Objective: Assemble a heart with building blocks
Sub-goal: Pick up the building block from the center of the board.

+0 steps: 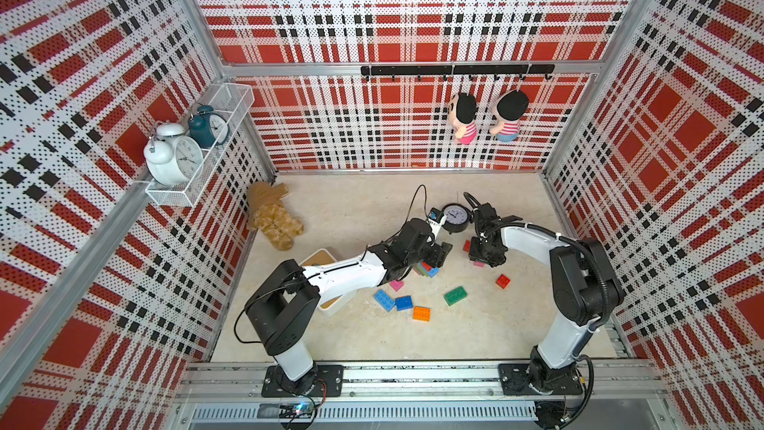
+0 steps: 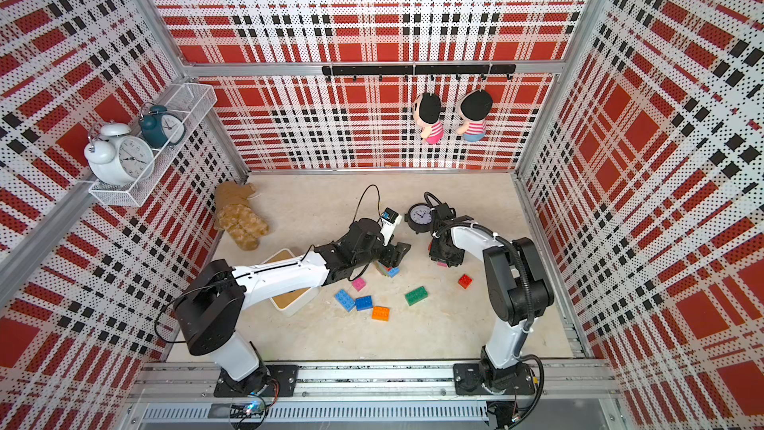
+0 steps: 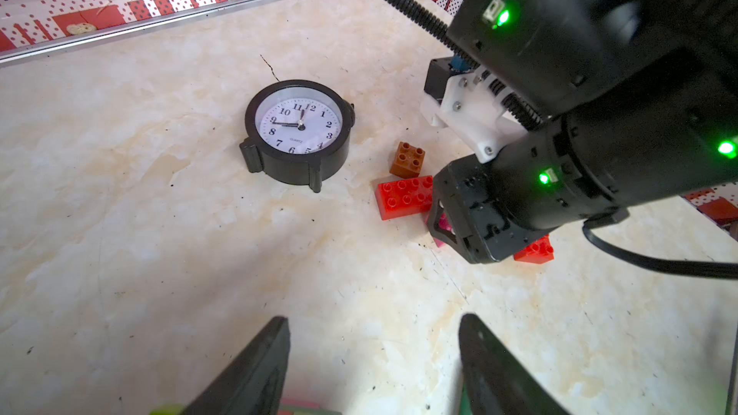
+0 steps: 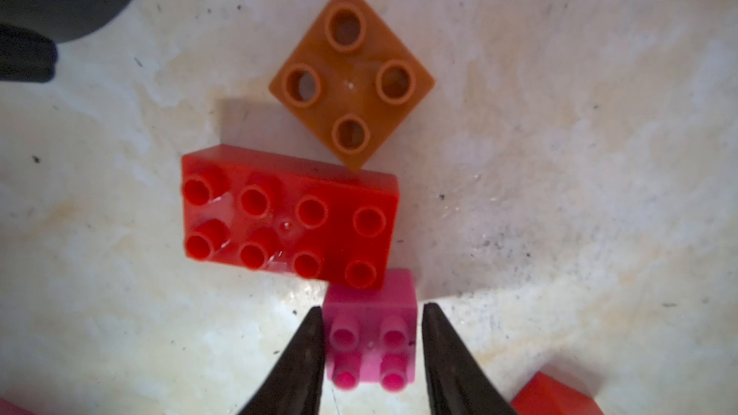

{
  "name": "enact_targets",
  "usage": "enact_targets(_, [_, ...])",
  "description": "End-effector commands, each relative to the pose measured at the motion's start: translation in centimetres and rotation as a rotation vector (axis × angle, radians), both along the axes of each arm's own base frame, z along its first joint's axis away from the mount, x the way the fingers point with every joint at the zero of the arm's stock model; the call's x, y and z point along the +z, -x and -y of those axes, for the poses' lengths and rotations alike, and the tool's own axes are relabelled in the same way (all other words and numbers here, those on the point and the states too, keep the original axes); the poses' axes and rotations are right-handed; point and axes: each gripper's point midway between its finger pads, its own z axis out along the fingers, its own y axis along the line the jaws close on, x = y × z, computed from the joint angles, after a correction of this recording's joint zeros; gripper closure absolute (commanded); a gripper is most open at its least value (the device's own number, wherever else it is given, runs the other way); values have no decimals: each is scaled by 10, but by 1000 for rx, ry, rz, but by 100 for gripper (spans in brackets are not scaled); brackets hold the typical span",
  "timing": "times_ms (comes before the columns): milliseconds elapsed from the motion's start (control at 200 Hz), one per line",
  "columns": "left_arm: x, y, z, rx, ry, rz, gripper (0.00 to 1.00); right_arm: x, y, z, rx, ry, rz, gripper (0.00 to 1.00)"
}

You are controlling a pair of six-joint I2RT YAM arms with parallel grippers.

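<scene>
The right end effector (image 4: 371,307) was lowered over a pink block (image 4: 371,337) on the surface (image 4: 559,153), with one finger (image 4: 303,353) close along each side of it. The opening was narrow, barely wider than the block, and I cannot tell whether the fingers already pinched it. The pink block touched a corner of a red eight-stud block (image 4: 287,217), and a brown four-stud block (image 4: 351,73) lay just beyond that, turned cornerwise.

The left end effector (image 3: 373,317) was moderately wide open and held nothing; only bare surface showed between its fingers. In a top view it hung over a small stack of mixed blocks (image 1: 426,270).

A white tub (image 1: 338,304) sat partly under the left arm. Its inside looked tan, and I could not make out any contents. A wire basket (image 1: 173,196) on the left wall held a white alarm clock (image 1: 173,155) and a teal alarm clock (image 1: 208,126).

Loose green (image 1: 455,295), orange (image 1: 421,313) and blue (image 1: 404,303) blocks lay nearer the arm bases.
</scene>
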Motion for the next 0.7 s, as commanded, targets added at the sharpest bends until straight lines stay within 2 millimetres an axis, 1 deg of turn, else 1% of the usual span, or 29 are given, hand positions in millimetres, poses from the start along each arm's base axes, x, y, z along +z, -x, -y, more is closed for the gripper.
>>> enact_targets(0, [3,-6,1,9,-6,14,30,4,-5,-2,6,11,10,59])
enact_targets(125, [2,-6,0,12,-10,13,30,3,-5,-3,10,8,7,62])
enact_targets(306, [1,-7,-1,15,-12,13,30,2,-6,-4,16,8,3,64])
enact_targets(456, [3,-10,-7,41,1,5,30,3,-5,-3,22,14,5,69])
enact_targets(526, [9,-15,-18,78,42,-3,30,10,-8,-5,54,10,32,72])
enact_targets(566, [13,-18,-27,100,79,-11,29,17,-10,-10,95,1,65,74])
enact_targets(621, [16,-21,-43,134,137,-31,29,30,-13,-23,195,-17,120,77])
enact_targets(641, [20,-24,-50,149,165,-35,29,34,-13,-28,229,-27,139,77])
enact_targets(691, [18,-25,-68,179,212,-57,29,46,-13,-45,322,-59,186,78])
